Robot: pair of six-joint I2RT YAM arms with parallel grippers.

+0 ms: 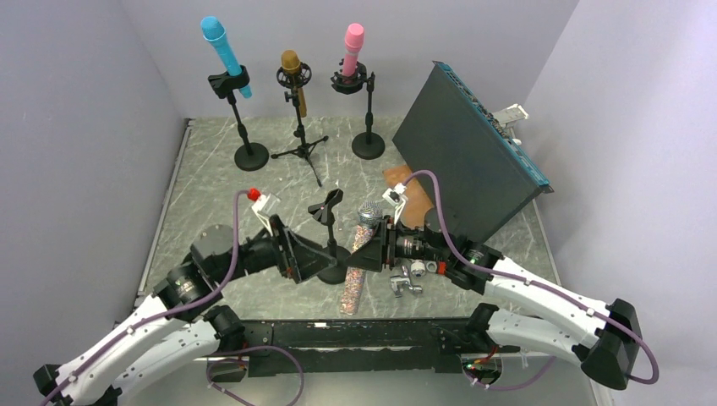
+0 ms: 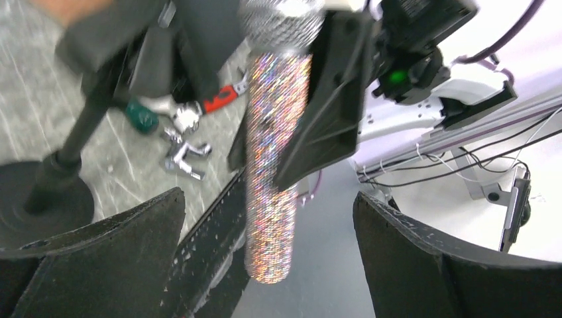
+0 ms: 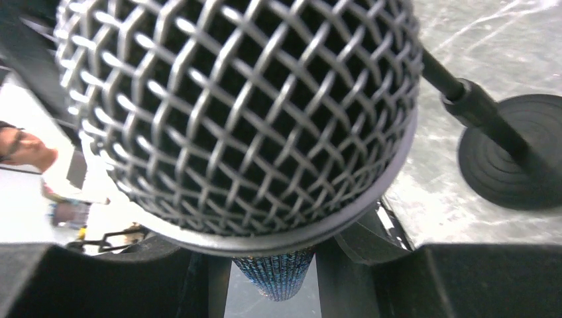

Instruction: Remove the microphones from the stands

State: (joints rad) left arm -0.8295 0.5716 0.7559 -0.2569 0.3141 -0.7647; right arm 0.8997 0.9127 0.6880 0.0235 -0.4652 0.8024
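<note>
The microphone has a glittery handle and a silver mesh head, and it hangs tilted just right of the small black stand. The stand's clip holds nothing. My right gripper is shut on the upper handle; its dark fingers press both sides of it. The handle's lower end shows between those fingers. My left gripper stands wide open by the stand's base, with the microphone beyond the gap, untouched.
Three more stands at the back hold a blue microphone, a gold one and a pink one. A dark flat box leans at the right. Small metal parts lie near the table's front edge.
</note>
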